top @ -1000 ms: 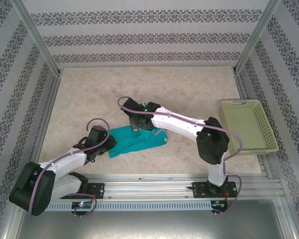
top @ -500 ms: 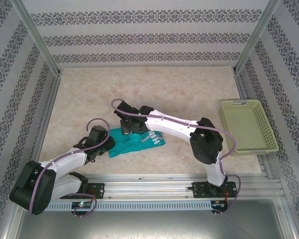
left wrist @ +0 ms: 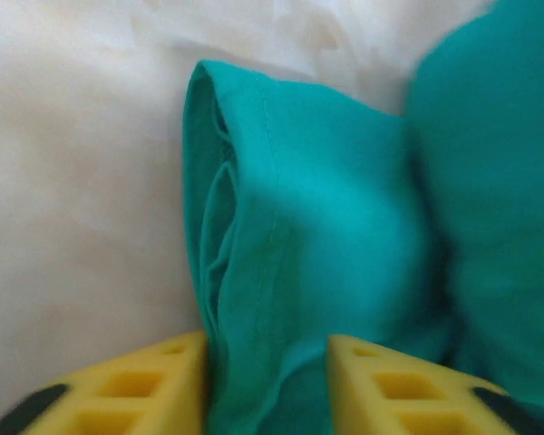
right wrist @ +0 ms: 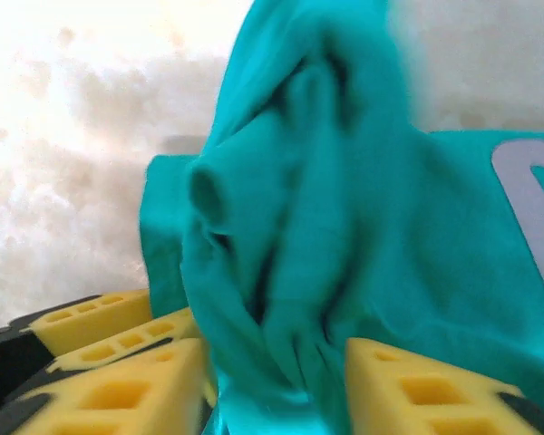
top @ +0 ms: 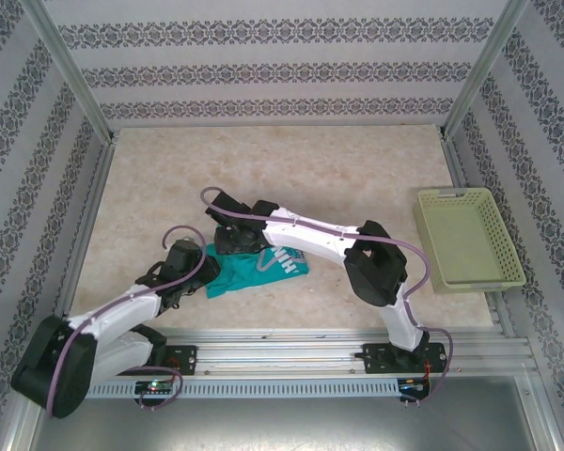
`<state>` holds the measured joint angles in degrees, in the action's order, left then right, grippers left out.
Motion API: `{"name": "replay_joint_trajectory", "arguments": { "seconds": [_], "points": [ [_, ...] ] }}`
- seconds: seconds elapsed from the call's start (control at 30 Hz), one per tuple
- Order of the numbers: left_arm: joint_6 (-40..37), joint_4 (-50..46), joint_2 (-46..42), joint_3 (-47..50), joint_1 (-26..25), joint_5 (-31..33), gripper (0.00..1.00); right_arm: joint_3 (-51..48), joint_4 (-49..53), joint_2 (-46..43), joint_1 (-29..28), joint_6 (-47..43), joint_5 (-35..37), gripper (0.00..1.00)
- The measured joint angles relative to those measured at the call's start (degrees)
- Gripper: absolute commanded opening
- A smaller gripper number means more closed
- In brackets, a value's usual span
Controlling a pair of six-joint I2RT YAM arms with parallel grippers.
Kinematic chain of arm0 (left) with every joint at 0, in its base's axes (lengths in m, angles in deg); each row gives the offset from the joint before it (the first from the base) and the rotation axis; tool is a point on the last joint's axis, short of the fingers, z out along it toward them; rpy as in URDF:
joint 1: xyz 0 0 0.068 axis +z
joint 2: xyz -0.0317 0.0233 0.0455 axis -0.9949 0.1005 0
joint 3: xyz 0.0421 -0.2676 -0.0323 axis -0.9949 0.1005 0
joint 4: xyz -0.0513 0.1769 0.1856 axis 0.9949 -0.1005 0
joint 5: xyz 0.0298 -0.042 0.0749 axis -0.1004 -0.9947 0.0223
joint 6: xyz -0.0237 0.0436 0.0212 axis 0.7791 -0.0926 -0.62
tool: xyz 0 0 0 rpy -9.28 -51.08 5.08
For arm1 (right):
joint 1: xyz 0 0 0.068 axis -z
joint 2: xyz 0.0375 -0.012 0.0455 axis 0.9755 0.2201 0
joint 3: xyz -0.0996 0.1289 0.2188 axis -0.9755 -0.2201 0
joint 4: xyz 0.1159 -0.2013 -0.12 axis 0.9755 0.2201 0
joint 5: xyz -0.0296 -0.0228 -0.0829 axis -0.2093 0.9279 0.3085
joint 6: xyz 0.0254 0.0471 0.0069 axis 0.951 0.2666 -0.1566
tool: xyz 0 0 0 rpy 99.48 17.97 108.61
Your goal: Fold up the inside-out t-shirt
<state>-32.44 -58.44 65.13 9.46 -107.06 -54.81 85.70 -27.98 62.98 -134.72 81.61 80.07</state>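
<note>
The teal-green inside-out t-shirt (top: 249, 275) lies bunched and folded over near the table's front, with a pale printed patch (top: 284, 261) showing on top. My left gripper (top: 194, 278) is at the shirt's left edge. In the left wrist view a folded hem of the t-shirt (left wrist: 290, 227) runs between its parted yellow fingers (left wrist: 168, 367), and the gripper (left wrist: 267, 353) is open. My right gripper (top: 227, 244) reaches over the shirt's back left part. It is open (right wrist: 276, 362), and a rumpled heap of the t-shirt (right wrist: 299, 208) rises between its fingers (right wrist: 408, 390).
A pale yellow-green basket (top: 493, 246) stands at the table's right edge. Bare marbled tabletop (top: 291, 169) stretches behind the shirt. Metal frame posts and patterned walls close in the sides and back. A rail (top: 291, 355) runs along the front.
My right arm has swung left, dragging shirt cloth over itself so the pale print now shows. Its jaws have parted. The left gripper has stayed at the shirt's left edge.
</note>
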Motion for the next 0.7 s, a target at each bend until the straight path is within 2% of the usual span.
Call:
{"name": "replay_joint_trajectory", "arguments": {
  "seconds": [0.17,0.37,0.47,0.57,0.7],
  "points": [
    [1.05,-9.22,-9.99,-1.18,0.00,4.35,0.51,-0.85,0.48,-4.55,-0.22,-3.76,-0.28,0.55],
    [-0.55,-19.96,-9.97,-10.29,-1.62,7.52,0.56,-8.87,0.42,-19.08,1.75,-9.09,4.48,0.55],
    [-2.12,-23.34,-6.45,-17.42,-7.28,10.58,0.61,-14.32,-1.68,-22.97,6.51,-10.16,5.11,0.54],
    [-3.21,-24.39,0.39,-24.30,-13.99,13.81,0.66,-19.45,-4.37,-22.16,11.69,-10.73,4.39,0.54],
    [-3.50,-24.57,12.90,-29.97,-17.59,15.76,0.66,-22.32,-6.91,-17.35,15.76,-10.69,1.66,0.53]
  ]
}}
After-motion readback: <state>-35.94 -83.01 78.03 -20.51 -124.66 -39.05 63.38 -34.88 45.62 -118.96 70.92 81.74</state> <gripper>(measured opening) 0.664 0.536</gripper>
